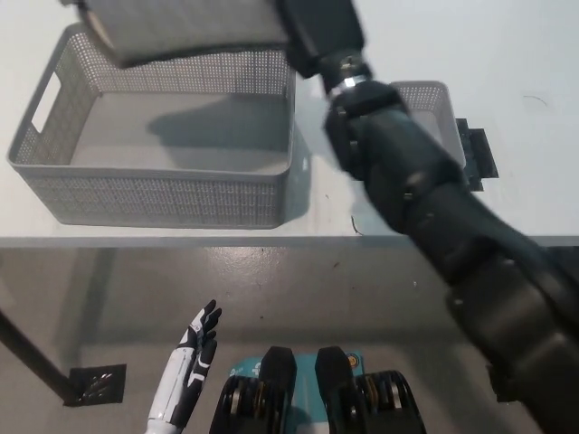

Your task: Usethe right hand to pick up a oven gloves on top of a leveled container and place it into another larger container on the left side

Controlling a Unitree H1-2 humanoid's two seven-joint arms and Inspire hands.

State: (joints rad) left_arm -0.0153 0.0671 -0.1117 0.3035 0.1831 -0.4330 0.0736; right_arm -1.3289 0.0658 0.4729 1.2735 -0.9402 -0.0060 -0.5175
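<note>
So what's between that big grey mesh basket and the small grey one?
In the head view, the black right arm crosses the gap between large basket and small basket.

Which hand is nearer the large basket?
Right. The black right hand holds the oven glove over the large basket's far rim. The white left hand is held well short of the table edge, near the body.

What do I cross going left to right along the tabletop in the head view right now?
Large basket, with the oven glove held above its far side → black right arm crossing the table → small container, mostly hidden behind the arm → black plate under it.
</note>
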